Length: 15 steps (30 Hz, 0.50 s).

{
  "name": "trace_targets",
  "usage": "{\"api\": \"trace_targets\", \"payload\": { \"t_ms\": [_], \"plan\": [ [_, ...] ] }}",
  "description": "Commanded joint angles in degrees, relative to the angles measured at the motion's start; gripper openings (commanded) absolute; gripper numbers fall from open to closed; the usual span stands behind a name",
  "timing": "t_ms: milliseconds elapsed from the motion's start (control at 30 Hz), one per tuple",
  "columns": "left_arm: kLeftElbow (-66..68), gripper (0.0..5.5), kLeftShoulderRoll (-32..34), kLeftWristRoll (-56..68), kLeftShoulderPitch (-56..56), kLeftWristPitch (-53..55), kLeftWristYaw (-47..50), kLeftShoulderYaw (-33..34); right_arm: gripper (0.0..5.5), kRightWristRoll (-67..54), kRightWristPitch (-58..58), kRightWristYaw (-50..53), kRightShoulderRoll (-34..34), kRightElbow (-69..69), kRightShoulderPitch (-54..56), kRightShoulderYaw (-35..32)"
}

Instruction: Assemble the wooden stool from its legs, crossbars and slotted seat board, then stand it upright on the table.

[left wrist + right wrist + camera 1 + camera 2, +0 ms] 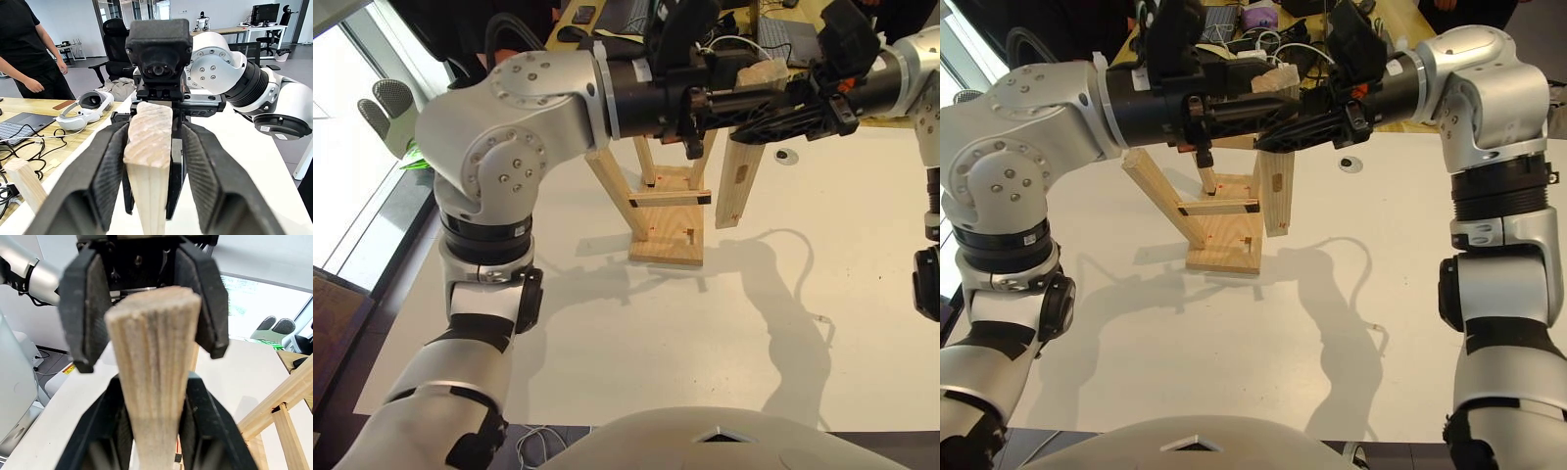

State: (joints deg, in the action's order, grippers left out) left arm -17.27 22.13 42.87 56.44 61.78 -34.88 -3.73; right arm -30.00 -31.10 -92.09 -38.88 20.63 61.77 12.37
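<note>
Your right gripper (1268,135) clamps the loose leg (741,176) just right of the seat board (666,250); the table (705,343) runs widest on the board's near side. Seen from the right wrist, your left gripper (149,355) straddles the leg's top, unclenched.

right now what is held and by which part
The right hand grips a wooden stool leg by its top end. The left hand sits around that same end; whether it clamps is unclear.
</note>
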Motion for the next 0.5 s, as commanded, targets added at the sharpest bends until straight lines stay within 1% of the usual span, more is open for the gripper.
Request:
{"api": "trace_targets", "payload": {
  "t_ms": [33, 100, 200, 333, 433, 500],
  "plan": [
    [-0.34, 2.49, 0.38, 0.38, 2.66, 1.59, 1.32, 1.29, 1.0, -0.45, 0.87, -0.35, -1.17, -0.05, 0.13, 0.6],
    [1.06, 2.49, 0.46, 0.25, 3.62, 1.51, 1.99, 2.35, 1.0, -0.07, 1.16, -0.36, -1.63, 0.27, -0.32, 0.2],
    [6.58, 2.49, -1.09, -1.53, 6.07, 0.32, 6.24, 5.64, 1.0, 1.11, 1.44, 0.09, -2.46, 0.95, -1.73, -2.09],
    [9.18, 2.49, -4.83, -5.52, 1.55, -5.54, 13.47, 8.69, 1.0, 2.06, 2.25, 4.98, -3.55, 0.67, -5.67, -6.47],
    [10.05, 2.49, -7.61, -7.49, 0.07, -8.55, 19.67, 11.73, 1.0, 2.06, 2.5, 13.96, -2.65, -1.37, -9.93, -12.04],
    [8.21, 2.49, -9.31, -8.23, -1.93, -9.76, 24.56, 14.51, 1.0, 2.85, 3.15, 22.73, -0.94, -4.63, -14.12, -15.74]
  ]
}}
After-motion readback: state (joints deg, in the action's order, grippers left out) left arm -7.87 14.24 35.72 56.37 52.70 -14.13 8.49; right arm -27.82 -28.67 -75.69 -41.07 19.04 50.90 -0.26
